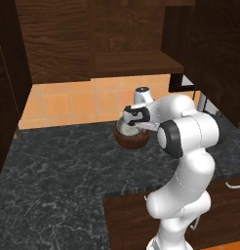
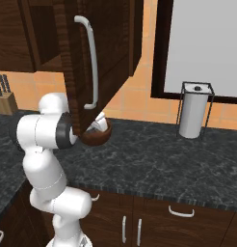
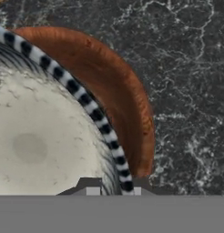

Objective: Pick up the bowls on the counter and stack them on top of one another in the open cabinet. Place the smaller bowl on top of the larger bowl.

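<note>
The larger bowl point(image 1: 132, 140), reddish-brown and deep, stands on the dark marble counter point(image 1: 63, 161) near the orange tiled wall. The smaller bowl point(image 1: 125, 128), pale and speckled with a black-and-white striped rim, lies in its mouth, slightly tilted. I cannot tell whether the two touch. My gripper point(image 1: 133, 123) is shut on the smaller bowl's rim, with one fingertip point(image 3: 90, 187) inside the rim and the other outside. In the hand view the smaller bowl point(image 3: 41, 141) is at the left, with the larger bowl point(image 3: 118, 95) curving behind it. The open cabinet's shelf point(image 1: 136, 62) hangs above the bowls.
An open cabinet door point(image 2: 98, 53) with a pale handle hangs in front of the hand in the right base view and covers part of the bowls point(image 2: 99, 136). A paper towel holder point(image 2: 193, 113) stands to the right, and a knife block point(image 2: 5, 99) at the far left.
</note>
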Controlling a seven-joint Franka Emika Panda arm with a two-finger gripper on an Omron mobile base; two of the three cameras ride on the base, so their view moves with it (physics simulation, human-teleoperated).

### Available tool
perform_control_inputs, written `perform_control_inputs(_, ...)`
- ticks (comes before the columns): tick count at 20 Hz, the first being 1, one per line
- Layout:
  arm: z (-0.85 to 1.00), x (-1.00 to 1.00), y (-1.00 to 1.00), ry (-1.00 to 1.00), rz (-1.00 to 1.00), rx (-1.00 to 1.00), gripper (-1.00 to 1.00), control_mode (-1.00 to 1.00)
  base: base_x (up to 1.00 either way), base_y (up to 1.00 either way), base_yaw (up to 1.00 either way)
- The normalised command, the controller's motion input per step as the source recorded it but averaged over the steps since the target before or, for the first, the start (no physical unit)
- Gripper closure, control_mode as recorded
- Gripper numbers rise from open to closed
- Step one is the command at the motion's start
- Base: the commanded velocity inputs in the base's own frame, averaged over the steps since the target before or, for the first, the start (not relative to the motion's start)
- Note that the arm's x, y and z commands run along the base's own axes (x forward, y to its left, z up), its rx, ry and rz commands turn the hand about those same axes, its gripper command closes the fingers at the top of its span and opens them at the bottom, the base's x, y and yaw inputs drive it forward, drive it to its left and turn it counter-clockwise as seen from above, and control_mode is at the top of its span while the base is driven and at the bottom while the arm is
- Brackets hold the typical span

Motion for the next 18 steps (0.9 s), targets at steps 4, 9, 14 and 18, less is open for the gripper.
perform_control_inputs(4, 0.0, 0.42, 0.0, 0.0, -0.01, 0.0, 1.0, -1.0, 0.0, 0.0, 0.0)
perform_control_inputs(9, -0.08, 0.2, -0.05, 0.0, -0.02, 0.0, 1.0, -1.0, 0.0, 0.0, 0.0)
perform_control_inputs(14, -0.33, 0.01, -0.01, 0.0, -0.01, 0.0, 1.0, -1.0, 0.0, 0.0, 0.0)
perform_control_inputs(18, -0.15, 0.01, 0.0, 0.0, -0.01, 0.0, 1.0, -1.0, 0.0, 0.0, 0.0)
